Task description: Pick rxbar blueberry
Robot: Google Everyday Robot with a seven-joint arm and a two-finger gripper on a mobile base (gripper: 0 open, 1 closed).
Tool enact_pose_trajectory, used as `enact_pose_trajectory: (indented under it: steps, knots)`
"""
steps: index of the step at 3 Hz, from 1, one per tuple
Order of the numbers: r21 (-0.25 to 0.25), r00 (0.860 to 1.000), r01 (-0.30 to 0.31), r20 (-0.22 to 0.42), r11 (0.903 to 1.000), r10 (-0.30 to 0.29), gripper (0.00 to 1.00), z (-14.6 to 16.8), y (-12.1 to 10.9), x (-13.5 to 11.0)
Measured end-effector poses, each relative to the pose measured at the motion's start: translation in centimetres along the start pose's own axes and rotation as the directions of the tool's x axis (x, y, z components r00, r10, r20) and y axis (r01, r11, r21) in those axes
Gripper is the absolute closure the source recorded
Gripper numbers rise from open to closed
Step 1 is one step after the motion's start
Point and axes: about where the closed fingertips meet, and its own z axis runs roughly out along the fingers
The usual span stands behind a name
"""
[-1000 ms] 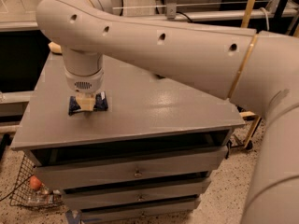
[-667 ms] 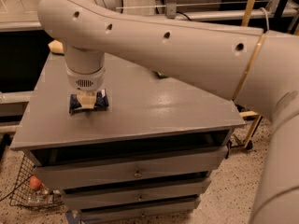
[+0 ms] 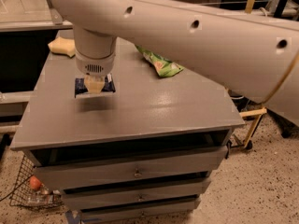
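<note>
The rxbar blueberry [image 3: 80, 86] is being half hidden by the claw [image 3: 95, 84] on the left side of the grey worktop [image 3: 154, 111]. The claw is clamped. Farther back, a green bag [image 3: 161, 63] and a yellow sponge [image 3: 62, 45] are lying.

Gripper [image 3: 95, 84] over rxbar blueberry [image 3: 109, 86], sponge [image 3: 62, 46] and bag [image 3: 161, 63] beyond, front tabletop [image 3: 154, 111] free

One hand [image 3: 95, 84] over one rxbar blueberry [image 3: 110, 85], one sponge [image 3: 62, 46], one green bag [image 3: 161, 64].
</note>
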Motion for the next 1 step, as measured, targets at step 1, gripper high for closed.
enact_pose_trajectory:
  steps: [1]
  knots:
    - [0.029,1.000,-0.006,0.028,0.9996,0.005,1.00,-1.65,-0.99,0.67]
